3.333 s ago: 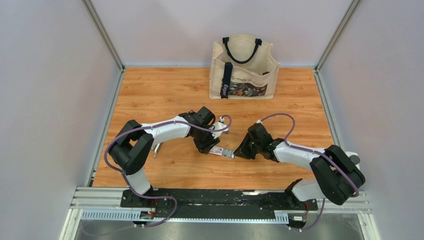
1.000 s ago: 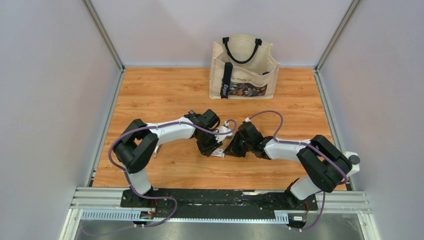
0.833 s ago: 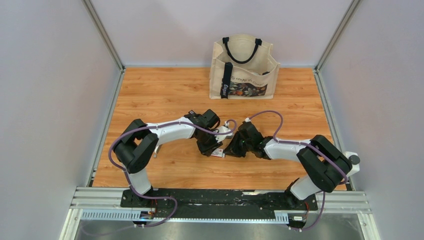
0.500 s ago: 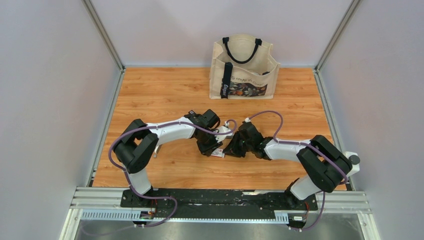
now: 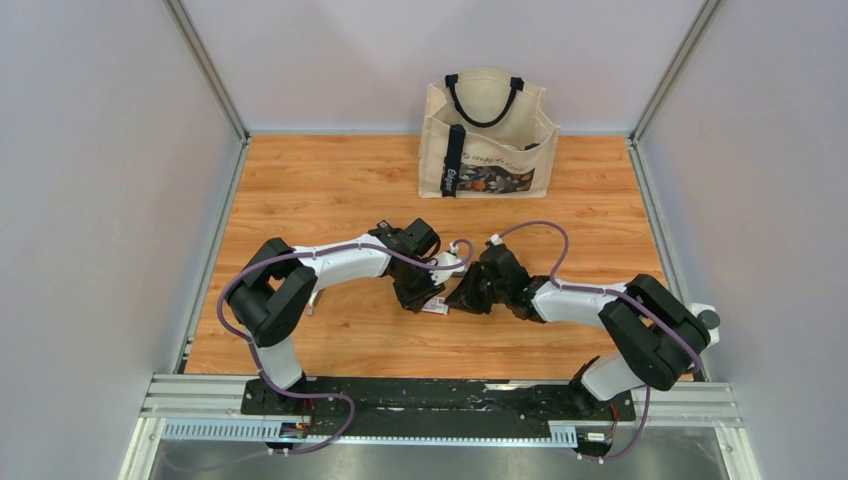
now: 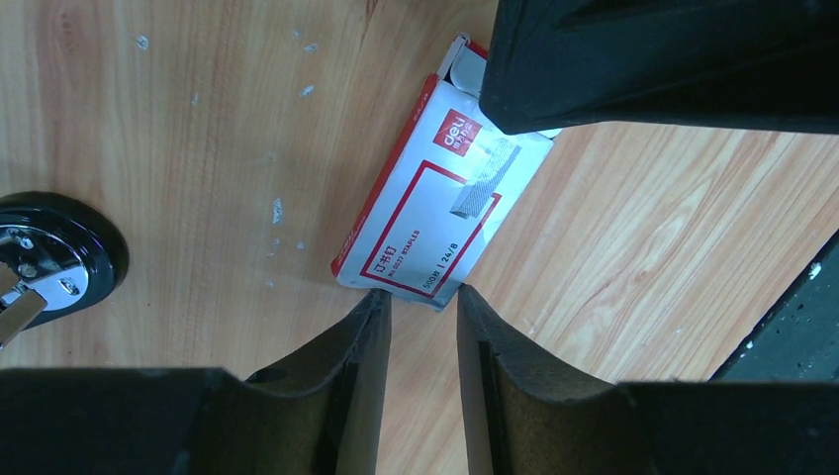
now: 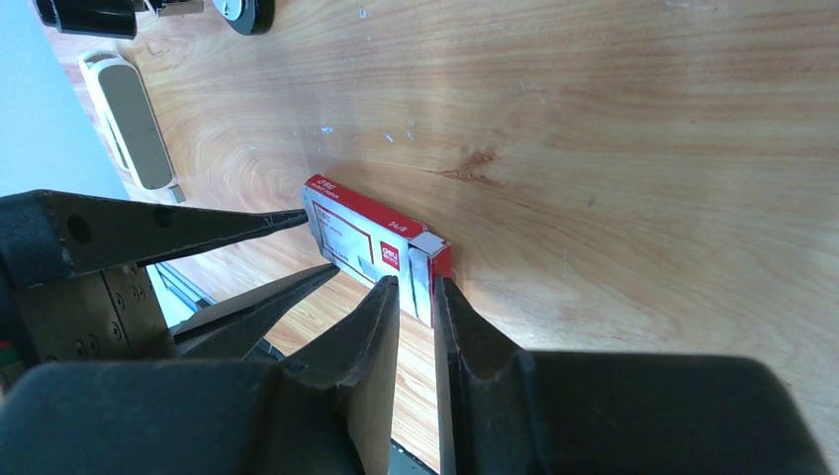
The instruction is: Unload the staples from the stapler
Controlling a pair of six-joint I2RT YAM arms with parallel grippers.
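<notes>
A white-and-grey oblong stapler [image 7: 134, 124] lies flat on the wooden surface [image 7: 643, 119], upper left. A black stapler [image 7: 89, 15] lies above it, cut off by the frame's top edge.

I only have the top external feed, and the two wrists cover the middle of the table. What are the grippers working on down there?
Observer: A red-and-white staple box, lying flat on the table.
Operator: How does the right gripper sit on it?
Observer: The right gripper has a finger on each side of the box's grey end flap, which fills the gap between them.
Operator: And the left?
Observer: The left gripper has its fingertips at the box's opposite end, with a narrow gap between them. I cannot tell whether it grips.
</notes>
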